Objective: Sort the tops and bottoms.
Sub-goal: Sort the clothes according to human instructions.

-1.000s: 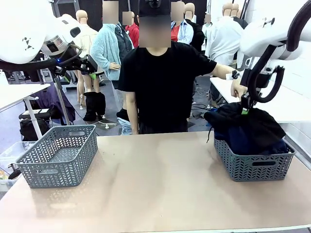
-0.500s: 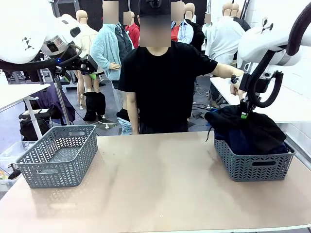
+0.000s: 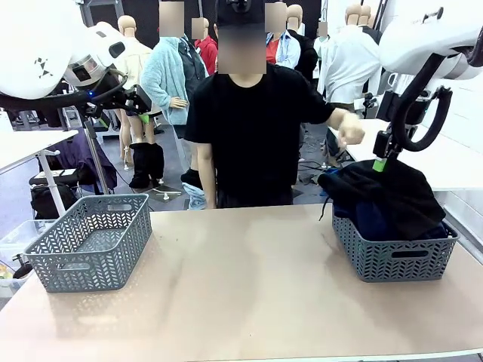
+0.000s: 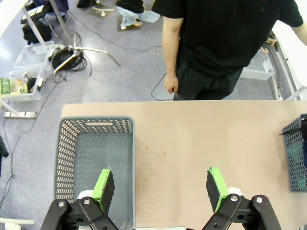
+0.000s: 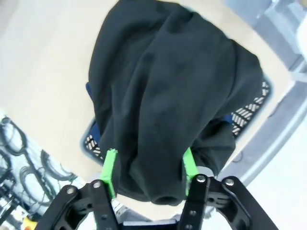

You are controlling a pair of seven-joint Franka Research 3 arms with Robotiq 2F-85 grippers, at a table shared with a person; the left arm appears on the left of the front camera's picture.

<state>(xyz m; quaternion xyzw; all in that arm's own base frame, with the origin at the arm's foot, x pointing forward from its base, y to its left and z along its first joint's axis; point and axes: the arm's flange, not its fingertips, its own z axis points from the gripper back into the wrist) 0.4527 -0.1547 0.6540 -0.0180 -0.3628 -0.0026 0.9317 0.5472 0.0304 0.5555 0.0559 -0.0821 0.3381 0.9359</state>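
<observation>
Two grey plastic baskets stand on the tan tabletop (image 3: 249, 286). The left basket (image 3: 90, 241) sits near the left edge, and its inside looks bare in the left wrist view. The right basket (image 3: 396, 253) sits near the right edge and is heaped with dark clothes: a black garment (image 3: 385, 192) lies on top and spills over the far-left rim, and a dark navy blue shirt (image 3: 377, 219) shows beneath it, inside the basket. In the right wrist view the black garment (image 5: 168, 100) covers most of the basket (image 5: 249, 112), with a strip of blue cloth (image 5: 93, 129) peeking out at the rim.

The right gripper (image 3: 379, 164) hangs just above the top of the black heap, its green pads pointing down. From its own camera, the right gripper (image 5: 149, 172) has its fingers apart with the black cloth seen between them; whether the pads touch the cloth I cannot tell, and nothing hangs lifted from them.

The left gripper (image 4: 160, 184) is held high over the near left of the tabletop, its two green pads spread wide with nothing between them, above the left basket (image 4: 96, 167).

A person in a black T-shirt stands at the far side of the tabletop, with one hand (image 3: 349, 130) raised and blurred, left of the right gripper and apart from it.
</observation>
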